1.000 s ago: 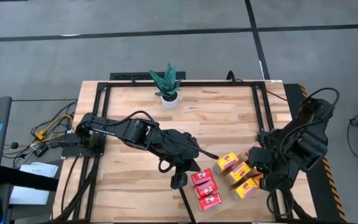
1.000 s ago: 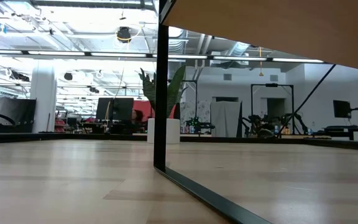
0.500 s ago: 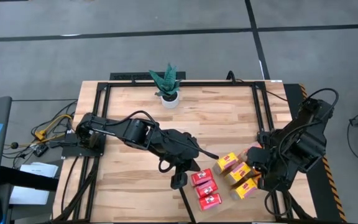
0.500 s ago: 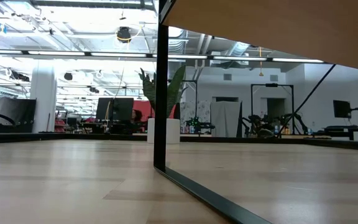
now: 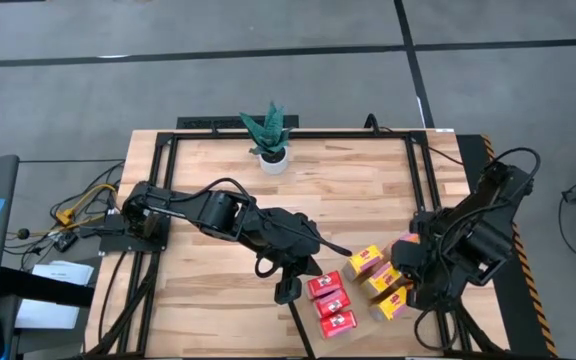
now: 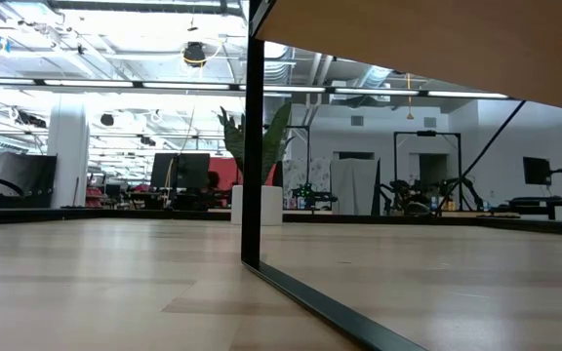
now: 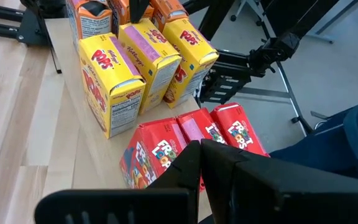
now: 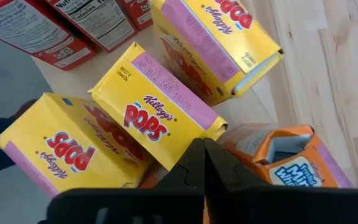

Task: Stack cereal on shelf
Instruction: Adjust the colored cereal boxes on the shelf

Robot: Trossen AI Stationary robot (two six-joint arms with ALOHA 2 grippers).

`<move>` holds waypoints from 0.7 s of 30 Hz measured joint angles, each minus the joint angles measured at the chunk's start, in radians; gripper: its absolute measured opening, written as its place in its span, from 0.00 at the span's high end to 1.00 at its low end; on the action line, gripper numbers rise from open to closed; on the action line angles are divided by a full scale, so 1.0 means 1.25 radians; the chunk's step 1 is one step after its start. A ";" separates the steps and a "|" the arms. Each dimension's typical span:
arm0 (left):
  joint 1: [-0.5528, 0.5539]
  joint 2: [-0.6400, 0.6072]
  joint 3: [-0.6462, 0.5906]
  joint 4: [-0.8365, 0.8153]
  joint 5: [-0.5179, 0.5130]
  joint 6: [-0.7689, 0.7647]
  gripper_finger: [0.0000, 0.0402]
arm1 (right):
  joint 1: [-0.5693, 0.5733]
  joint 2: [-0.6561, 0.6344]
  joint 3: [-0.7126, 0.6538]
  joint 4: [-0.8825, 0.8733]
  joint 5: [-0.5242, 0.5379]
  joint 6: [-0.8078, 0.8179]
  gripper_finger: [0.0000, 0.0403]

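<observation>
Movement is slight: the right gripper (image 5: pixel 404 285) has edged closer over the yellow boxes (image 5: pixel 378 272), fingers pressed together; the left gripper (image 5: pixel 286 290), also closed, hasn't shifted. Three red boxes (image 5: pixel 330 303), three yellow and orange boxes (image 8: pixel 291 158) stand together on the pale shelf (image 7: pixel 73 155). Beyond, planked table (image 5: pixel 358 185), potted plant (image 5: pixel 268 135), grey floor (image 5: pixel 268 60).

The wide planked wooden tabletop (image 5: pixel 368 190) is left free between the green potted plant (image 5: pixel 268 140) in its white pot and the near edge, where passage is blocked by three small red cardboard cereal boxes (image 5: pixel 330 303), three yellow ones (image 5: pixel 376 278) and both dark arms.
</observation>
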 joint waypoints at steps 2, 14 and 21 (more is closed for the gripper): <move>0.000 0.000 0.000 0.000 0.000 0.000 1.00 | -0.006 0.000 0.000 0.001 0.000 -0.003 0.95; 0.000 0.000 0.000 0.000 0.000 0.000 1.00 | -0.031 -0.001 0.000 0.010 -0.001 -0.038 0.95; 0.000 0.000 0.000 0.000 0.000 0.000 1.00 | -0.031 -0.001 0.000 0.034 -0.019 -0.069 0.98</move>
